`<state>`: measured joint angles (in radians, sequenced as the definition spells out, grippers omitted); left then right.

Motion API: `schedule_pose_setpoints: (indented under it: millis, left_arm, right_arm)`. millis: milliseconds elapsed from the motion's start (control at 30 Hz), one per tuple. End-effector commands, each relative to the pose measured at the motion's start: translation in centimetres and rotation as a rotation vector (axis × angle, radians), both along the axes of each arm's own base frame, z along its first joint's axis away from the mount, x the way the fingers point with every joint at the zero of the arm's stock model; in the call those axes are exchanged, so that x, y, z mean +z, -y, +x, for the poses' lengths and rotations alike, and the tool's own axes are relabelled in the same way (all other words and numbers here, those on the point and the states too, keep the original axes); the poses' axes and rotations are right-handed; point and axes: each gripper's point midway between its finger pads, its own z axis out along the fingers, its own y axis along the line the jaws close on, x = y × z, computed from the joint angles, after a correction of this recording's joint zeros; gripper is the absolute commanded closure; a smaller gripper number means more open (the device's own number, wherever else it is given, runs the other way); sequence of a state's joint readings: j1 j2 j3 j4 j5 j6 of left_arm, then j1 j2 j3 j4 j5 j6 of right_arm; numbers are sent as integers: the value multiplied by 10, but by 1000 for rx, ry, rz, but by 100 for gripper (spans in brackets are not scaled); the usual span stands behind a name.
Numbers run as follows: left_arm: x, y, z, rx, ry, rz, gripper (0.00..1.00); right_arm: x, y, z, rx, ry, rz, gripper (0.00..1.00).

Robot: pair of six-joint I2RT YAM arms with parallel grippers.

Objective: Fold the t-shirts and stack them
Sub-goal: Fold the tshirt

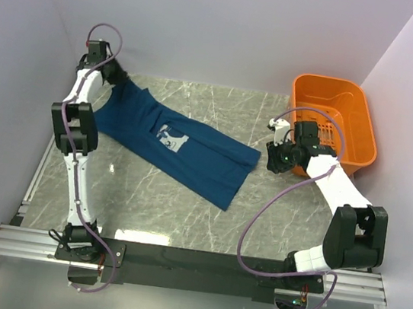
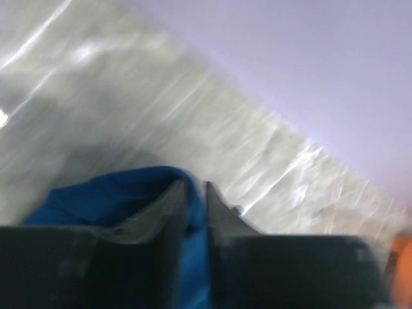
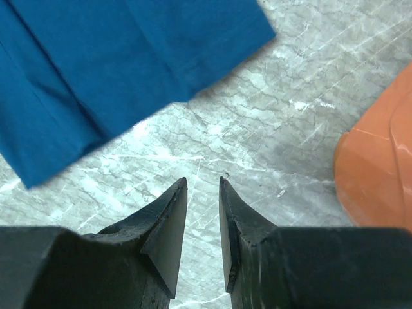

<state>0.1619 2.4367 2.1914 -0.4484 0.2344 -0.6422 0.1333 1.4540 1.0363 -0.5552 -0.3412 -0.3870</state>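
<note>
Currently: left hand [image 2: 194, 185] fingers close together, t-shirt [image 1: 206, 158] cloth between, grip unclear; right hand [image 3: 202, 180] narrowly open, empty, over tabletop [image 3: 270, 129].

Navy t-shirt [image 1: 183, 155] lies diagonally on desk [image 1: 183, 213]; left claw [image 1: 114, 72] at its far-left end, perhaps gripping; right claw [image 1: 274, 155] apart, beside orange basket [image 1: 350, 121]

The t-shirt [image 1: 205, 162] is a deep navy blue, though it reads brighter, almost teal, in the close-up wrist views. It has a pale square print [image 1: 172, 139] on the chest. The surface [image 1: 153, 208] is grey marble with thin white veining. The basket [image 1: 330, 83] is bright orange plastic. The left arm [image 1: 78, 182] and right arm [image 1: 336, 187] are both white links with black joints, with mauve cables [image 1: 243, 240] looping off them. The right end effector [image 3: 203, 193] has plain black fingers. The walls [image 1: 232, 27] are pale lavender.
</note>
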Motion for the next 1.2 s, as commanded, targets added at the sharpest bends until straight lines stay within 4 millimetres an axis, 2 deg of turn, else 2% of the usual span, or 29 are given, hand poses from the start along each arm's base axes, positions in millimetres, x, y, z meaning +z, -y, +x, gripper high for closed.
schedule_pose_setpoints:
  millis: [0, 33, 67, 100, 133, 167, 200, 233, 267, 300, 333, 367, 400, 433, 467, 500, 533, 600, 633, 700, 733, 767, 800, 833, 867, 900, 967, 1067, 1167]
  left_arm:
    - [51, 16, 46, 5, 218, -66, 72]
    - [63, 17, 53, 8, 253, -63, 66]
    - [59, 20, 57, 10, 257, -56, 54]
    - [65, 17, 59, 17, 274, -25, 48]
    - [86, 15, 60, 24, 312, 10, 45]
    - [97, 17, 59, 28, 328, 49, 39]
    - [108, 11, 55, 25, 347, 121, 38]
    - [105, 0, 49, 64, 326, 172, 37]
    - [146, -3, 37, 70, 381, 209, 37]
    - [159, -6, 29, 56, 402, 265, 36]
    - [146, -5, 16, 32, 361, 287, 36]
    - [187, -3, -6, 19, 415, 324, 35]
    - [192, -2, -19, 17, 414, 330, 35]
    - [197, 2, -50, 7, 404, 328, 34]
    - [199, 3, -67, 10, 401, 329, 34]
    - [196, 4, -83, 15, 392, 322, 33]
    - [188, 6, -118, 27, 369, 315, 32]
    - [173, 1, -154, 70, 333, 282, 31]
    - [156, 0, -190, 92, 297, 268, 28]
    - [138, -21, -224, 208, 266, 214, 17]
    - [120, -24, -252, 241, 243, 198, 14]
    - [112, -39, -266, 306, 229, 177, 8]
    - [105, -43, -277, 327, 221, 168, 6]
    - [84, -44, -290, 333, 185, 152, 5]
    - [84, -51, -299, 364, 190, 134, 5]
    - [80, -48, -303, 346, 187, 103, 5]
    - [64, -52, -311, 359, 159, 63, 5]
    - [51, -55, -312, 350, 141, 28, 5]
    - [40, -61, -304, 335, 126, -12, 7]
  right_arm:
    - [29, -4, 11, -4, 74, 15, 66]
    - [29, -3, 13, -8, 77, 11, 66]
    - [29, -3, 13, -9, 75, 12, 66]
    - [29, -3, 13, -7, 77, 10, 66]
    - [30, -3, 14, -5, 78, 13, 66]
    - [29, -5, 14, -1, 77, 17, 66]
    - [30, -5, 15, 2, 80, 20, 66]
    - [30, -6, 15, 12, 82, 22, 66]
    - [31, -10, 15, 33, 87, 38, 66]
    - [32, -13, 16, 59, 99, 38, 66]
    - [32, -18, 15, 91, 104, 46, 65]
    - [34, -28, 11, 145, 105, 81, 65]
    - [34, -34, 9, 217, 121, 86, 63]
    - [32, -42, 6, 269, 120, 97, 62]
    - [31, -48, 2, 320, 124, 103, 61]
    - [32, -59, -5, 462, 163, 118, 58]
    - [26, -70, -20, 554, 136, 119, 57]
    - [23, -80, -30, 693, 169, 85, 55]
    - [20, -86, -37, 736, 169, 72, 55]
    - [14, -112, -54, 843, 170, 49, 54]
    - [8, -116, -53, 846, 181, 3, 54]
    - [4, -136, -66, 912, 183, -13, 54]
    - [-1, -143, -68, 902, 177, -37, 53]
    - [-12, -142, -64, 868, 173, -107, 53]
    - [-13, -154, -60, 863, 202, -122, 54]
    - [-17, -165, -67, 863, 184, -120, 54]
    - [-25, -175, -68, 850, 153, -130, 53]
    - [-35, -186, -79, 848, 136, -156, 53]
    - [-47, -193, -92, 859, 123, -177, 53]
